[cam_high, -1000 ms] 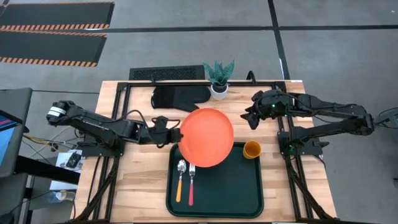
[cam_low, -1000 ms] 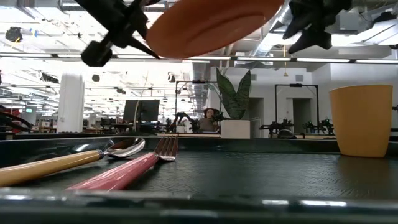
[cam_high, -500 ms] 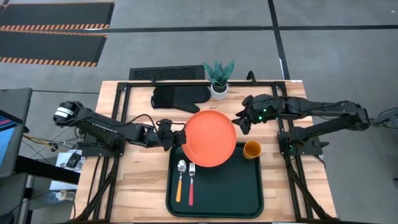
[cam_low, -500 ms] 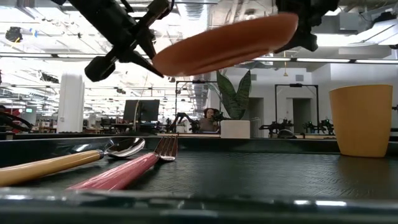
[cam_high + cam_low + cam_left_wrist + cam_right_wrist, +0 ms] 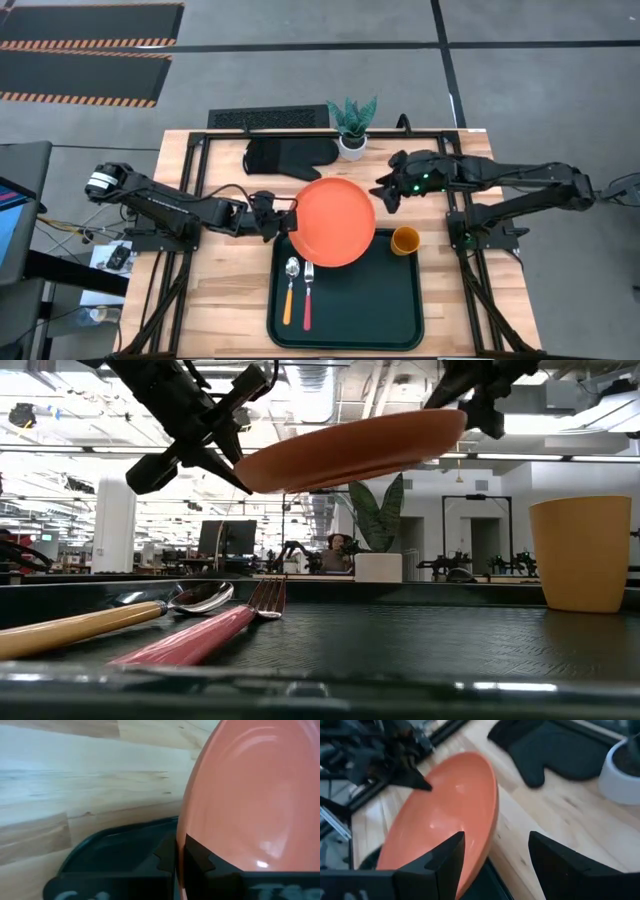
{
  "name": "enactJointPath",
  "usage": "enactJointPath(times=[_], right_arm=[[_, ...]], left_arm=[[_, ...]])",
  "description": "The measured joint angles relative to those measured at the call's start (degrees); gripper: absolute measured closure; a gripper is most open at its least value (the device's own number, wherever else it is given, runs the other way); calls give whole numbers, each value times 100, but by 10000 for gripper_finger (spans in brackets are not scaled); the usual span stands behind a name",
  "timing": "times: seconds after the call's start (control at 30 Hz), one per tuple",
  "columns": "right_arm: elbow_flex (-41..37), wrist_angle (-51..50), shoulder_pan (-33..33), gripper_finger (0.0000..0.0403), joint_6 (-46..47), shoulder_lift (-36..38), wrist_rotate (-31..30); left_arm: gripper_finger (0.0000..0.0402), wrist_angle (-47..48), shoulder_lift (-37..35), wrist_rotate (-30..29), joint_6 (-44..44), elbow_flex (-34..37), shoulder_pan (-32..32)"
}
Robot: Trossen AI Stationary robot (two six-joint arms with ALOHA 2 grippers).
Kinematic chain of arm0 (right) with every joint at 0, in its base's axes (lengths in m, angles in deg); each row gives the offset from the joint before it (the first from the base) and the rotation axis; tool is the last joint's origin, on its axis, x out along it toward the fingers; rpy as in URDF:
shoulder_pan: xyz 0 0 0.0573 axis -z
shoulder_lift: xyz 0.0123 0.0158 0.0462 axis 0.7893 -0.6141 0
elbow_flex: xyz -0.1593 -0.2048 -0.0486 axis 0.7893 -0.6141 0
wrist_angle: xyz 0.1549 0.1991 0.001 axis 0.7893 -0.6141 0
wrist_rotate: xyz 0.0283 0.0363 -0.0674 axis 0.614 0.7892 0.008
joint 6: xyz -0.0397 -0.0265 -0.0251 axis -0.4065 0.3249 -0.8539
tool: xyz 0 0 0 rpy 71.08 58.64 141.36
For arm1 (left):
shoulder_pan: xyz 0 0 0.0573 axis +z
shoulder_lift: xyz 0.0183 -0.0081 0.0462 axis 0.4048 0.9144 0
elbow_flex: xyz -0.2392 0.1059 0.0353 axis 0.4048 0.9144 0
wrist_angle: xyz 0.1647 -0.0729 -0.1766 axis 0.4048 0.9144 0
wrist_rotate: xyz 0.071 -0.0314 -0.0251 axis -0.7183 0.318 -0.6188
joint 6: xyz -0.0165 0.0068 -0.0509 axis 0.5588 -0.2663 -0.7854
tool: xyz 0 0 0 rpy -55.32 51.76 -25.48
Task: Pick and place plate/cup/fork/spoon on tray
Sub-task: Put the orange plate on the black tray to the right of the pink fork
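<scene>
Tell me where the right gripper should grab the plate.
On the free rim nearest it, coming from the plate's right. The plate hangs tilted above the tray, pinched at its opposite edge by the left gripper. The right gripper is open beside the bare edge, so its fingers could probably straddle that thin lip.

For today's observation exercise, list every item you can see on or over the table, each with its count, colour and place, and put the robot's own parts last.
plate: one, orange-red, held in the air over the tray's far edge
tray: one, dark green-black, near middle of the table
spoon: one, yellow-orange handle, on the tray's left side
fork: one, red-pink handle, beside the spoon
cup: one, orange, tray's far right corner
oven mitt: one, black, far side
potted plant: one, green in white pot, far edge
left pincer: shut on the plate's left rim
right pincer: open, at the plate's far right
</scene>
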Motion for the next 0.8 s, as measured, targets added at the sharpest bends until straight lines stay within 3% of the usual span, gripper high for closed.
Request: enactJointPath(times=[0.27, 0.8], right_arm=[[2, -32, 99, 158, -414, 350, -302], [2, -14, 98, 76, -169, -645, -169]], left_arm=[[401, -18, -2, -92, 201, 2, 101], [401, 3, -1, -274, 245, 2, 102]])
